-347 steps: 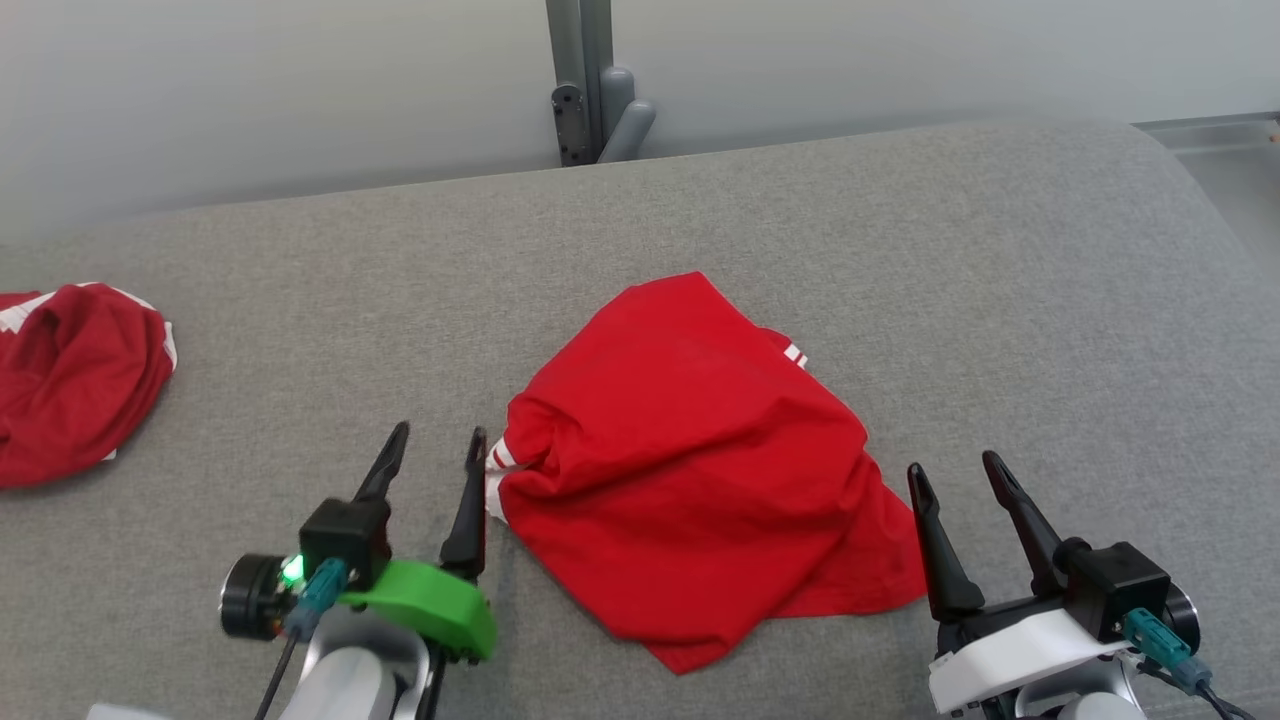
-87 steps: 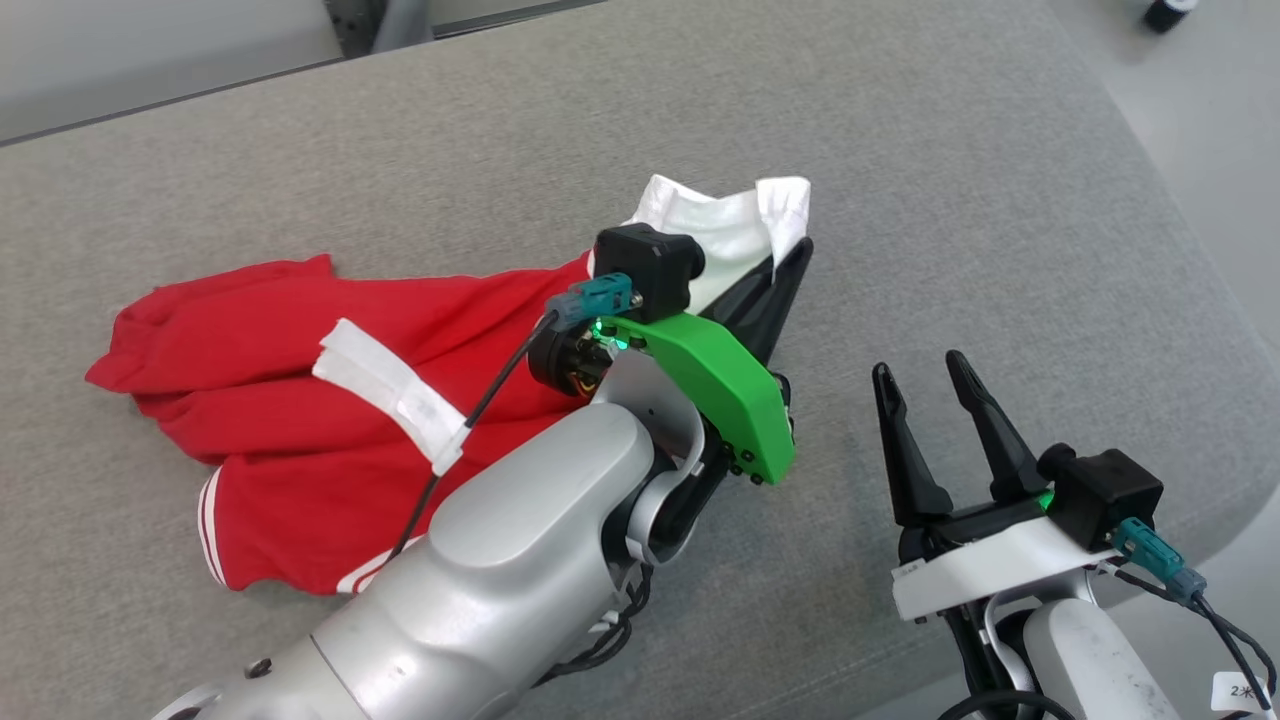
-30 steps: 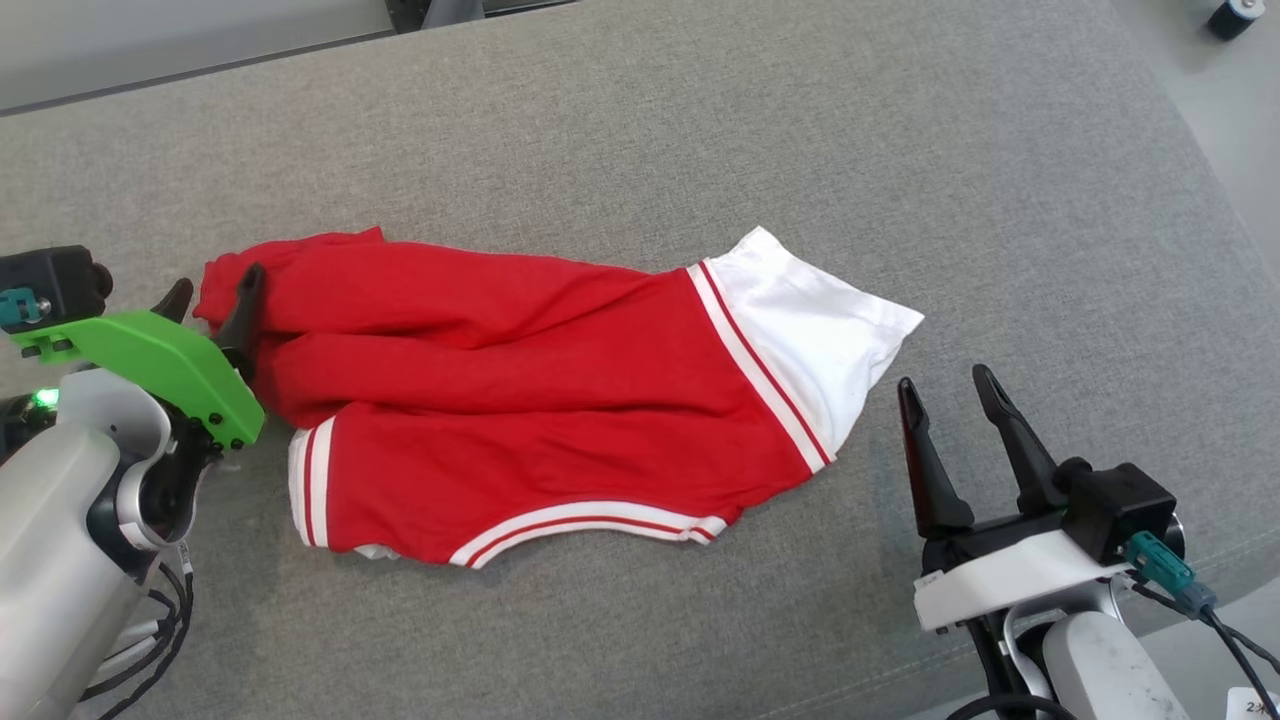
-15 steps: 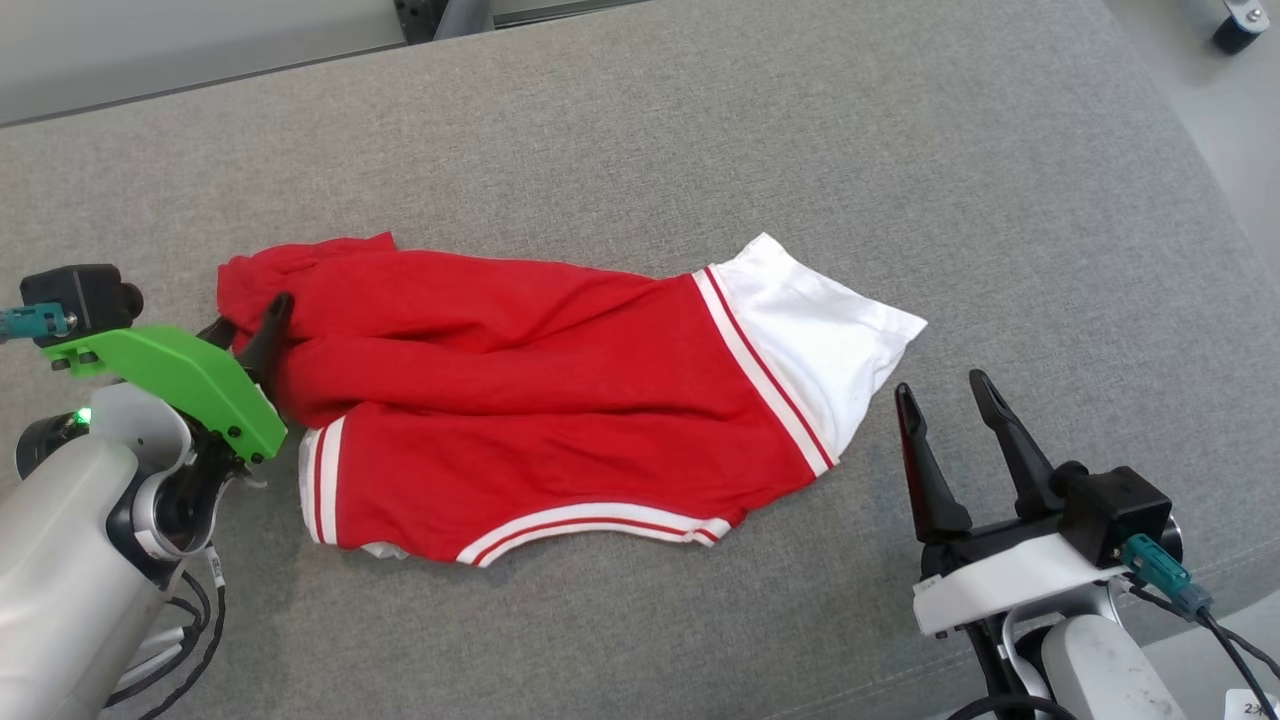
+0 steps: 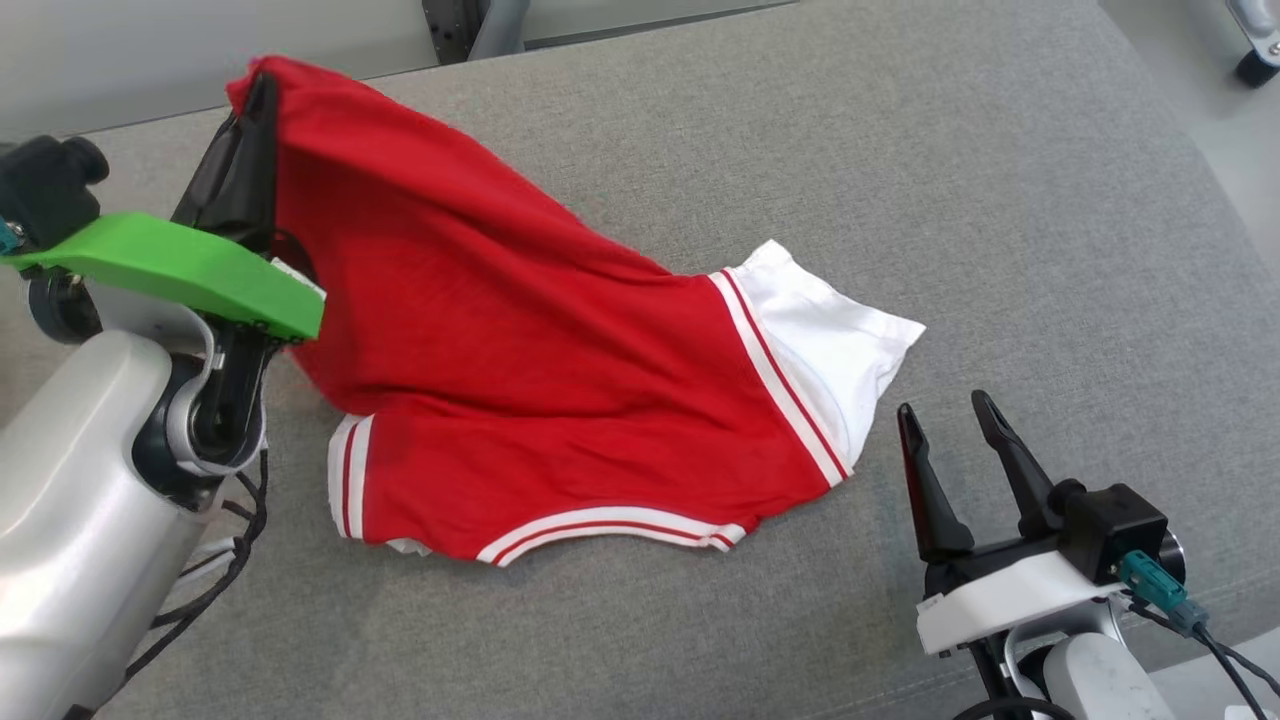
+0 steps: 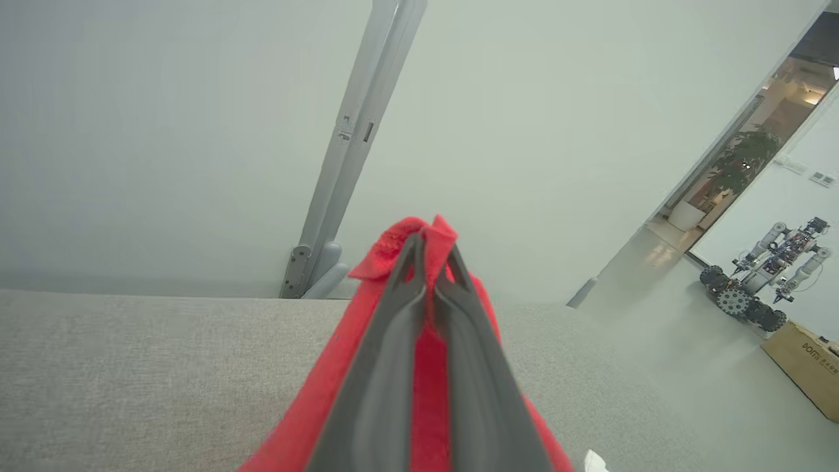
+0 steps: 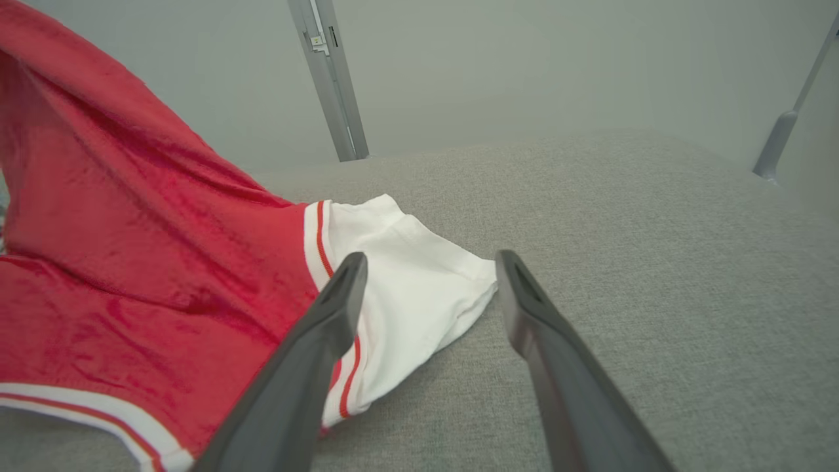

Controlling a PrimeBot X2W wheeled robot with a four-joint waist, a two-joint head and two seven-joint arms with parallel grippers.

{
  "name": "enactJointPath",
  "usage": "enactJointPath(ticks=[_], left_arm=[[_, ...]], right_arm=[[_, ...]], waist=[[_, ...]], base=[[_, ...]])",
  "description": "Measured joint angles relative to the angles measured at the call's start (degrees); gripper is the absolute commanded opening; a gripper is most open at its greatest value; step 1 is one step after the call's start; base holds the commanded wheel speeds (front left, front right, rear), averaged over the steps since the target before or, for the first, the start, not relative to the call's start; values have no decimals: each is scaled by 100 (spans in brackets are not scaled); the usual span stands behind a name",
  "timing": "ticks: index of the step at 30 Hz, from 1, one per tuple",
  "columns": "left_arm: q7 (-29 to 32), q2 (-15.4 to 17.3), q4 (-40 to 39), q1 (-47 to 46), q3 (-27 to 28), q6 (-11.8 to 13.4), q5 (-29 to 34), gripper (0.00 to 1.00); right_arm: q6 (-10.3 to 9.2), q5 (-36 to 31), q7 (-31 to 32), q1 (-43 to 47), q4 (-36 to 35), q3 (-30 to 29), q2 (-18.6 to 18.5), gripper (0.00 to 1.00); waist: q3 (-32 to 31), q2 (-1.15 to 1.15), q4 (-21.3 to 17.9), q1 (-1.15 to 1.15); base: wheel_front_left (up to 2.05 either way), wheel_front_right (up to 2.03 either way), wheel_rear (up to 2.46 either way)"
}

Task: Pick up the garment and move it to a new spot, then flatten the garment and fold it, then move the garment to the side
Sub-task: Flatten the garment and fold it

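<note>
A desk point(image 5: 900, 150) topped in grey woven fabric, rounded at its far right corner, stands before a plain pale wall point(image 6: 164, 131). A grey metal post point(image 6: 354, 131) runs up that wall from behind the desk's far edge. The red garment point(image 5: 520, 350), with white-and-red striped hems, lies left of the desk's middle. Its white end point(image 5: 840, 340) rests flat on the fabric toward the right, and its left corner is raised off the surface. The left fingers point(image 5: 258, 120) are pressed together on that raised red corner, holding it above the desk so the cloth slopes down from them. The right fingers point(image 5: 912, 440) stand wide apart, gripping nothing, low over the desk just beside the white end. The left wrist view shows red cloth bunched at the tips of the clamped fingers point(image 6: 406, 314). Off to its right is an opening in the wall with pale floor point(image 6: 655, 308), a potted plant point(image 6: 744, 164), a wheeled robot point(image 6: 763, 275) and a cardboard box point(image 6: 803, 367). The right wrist view gives the white end's folds up close, seen past its spread fingers point(image 7: 328, 328).
</note>
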Motion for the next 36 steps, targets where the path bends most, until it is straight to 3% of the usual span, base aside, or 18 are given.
enactJointPath(ticks=[5,8,11,13,18,20,21,24,26,27,28,30,33,36], left_arm=[[-99,157,-1534,788,386,581,527,0],[-108,92,-2248,1983,698,889,651,0],[-112,-159,-2332,3346,1069,1028,746,0],[-114,-245,-2135,3990,1166,1018,1166,0],[-114,-964,-1232,4839,1315,764,1328,0],[-112,-1046,-776,4882,1150,738,1511,52],[-90,-1081,-635,4882,1049,670,1557,100],[-69,-1330,-446,4838,1027,535,1477,100],[-70,-1324,-386,4740,1100,563,1466,100],[-70,-1263,-367,4706,1129,634,1511,100],[-71,-1095,-379,4668,1246,877,1659,100],[-78,-905,-567,4615,1381,1033,1853,100],[-97,-929,-1094,4403,1571,805,1814,100],[80,-939,-1159,4195,1406,593,1816,100]], right_arm=[[-1,-8,0,175,3,-69,0,100],[-1,-8,0,316,-9,-143,-2,100],[-1,-34,0,404,21,-180,0,100],[-1,-64,0,444,45,-233,2,100],[0,-188,0,466,79,-265,2,100],[-1,-213,0,454,99,-250,0,100],[-1,-221,0,442,107,-240,0,100],[0,-267,0,423,111,-201,2,100],[-1,-269,0,422,123,-198,1,100],[0,-269,0,422,129,-187,2,100],[-1,-271,0,425,130,-176,1,100],[-1,-285,0,438,125,-167,2,100],[-1,-294,0,475,115,-186,1,100],[-1,-296,-1,531,116,-166,1,100]], waist=[[-170,0,84,0],[-233,0,188,0],[-257,0,330,0],[-265,0,437,-1],[-287,0,756,-1],[-300,0,882,0],[-310,0,939,0],[-344,0,1092,0],[-377,0,1168,0],[-401,0,1190,0],[-451,0,1214,0],[-484,0,1217,0],[-490,0,1203,0],[-459,0,1182,0]], base=[[0,0,0],[0,0,0],[0,0,0],[0,0,0],[0,0,0],[0,0,0],[0,0,0],[0,0,0],[0,0,0],[0,0,0],[0,0,0],[0,0,0],[0,0,0],[0,0,0]])
